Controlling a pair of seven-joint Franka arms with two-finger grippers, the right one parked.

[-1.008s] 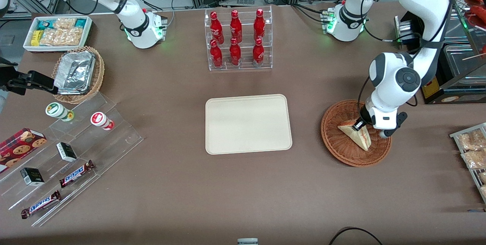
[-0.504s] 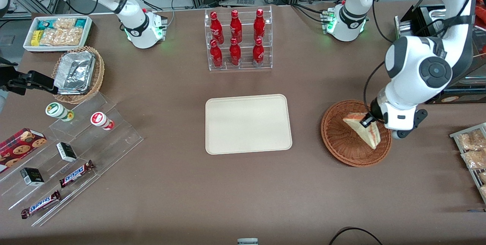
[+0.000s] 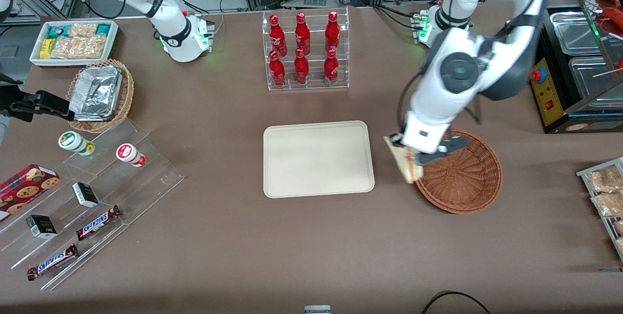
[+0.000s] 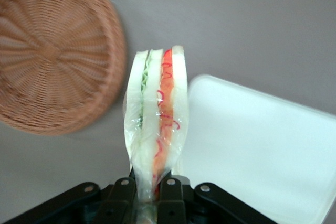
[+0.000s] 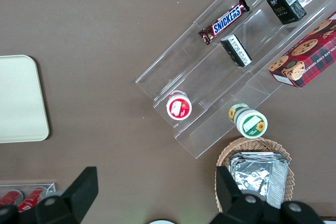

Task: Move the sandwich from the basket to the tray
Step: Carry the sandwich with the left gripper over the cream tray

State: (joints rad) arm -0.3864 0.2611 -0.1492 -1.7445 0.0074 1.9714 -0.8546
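Note:
My left gripper (image 3: 400, 140) (image 4: 152, 187) is shut on the sandwich (image 3: 405, 162) (image 4: 156, 124), a plastic-wrapped white-bread wedge with green and red-orange filling. It hangs in the air over the gap between the round reddish-brown basket (image 3: 462, 172) (image 4: 50, 51) and the cream tray (image 3: 317, 158) (image 4: 262, 140), at the basket's rim. The basket holds nothing that I can see. The tray's surface is bare.
A clear rack of red bottles (image 3: 305, 51) stands farther from the front camera than the tray. Toward the parked arm's end lie an acrylic stepped shelf (image 3: 87, 192) with snacks, a tan basket of foil containers (image 3: 100, 94) and a white snack bin (image 3: 73, 41). Metal trays (image 3: 584, 46) sit by the working arm.
The gripper has lifted the sandwich out of the basket and carried it toward the tray; the arm swung across above the basket.

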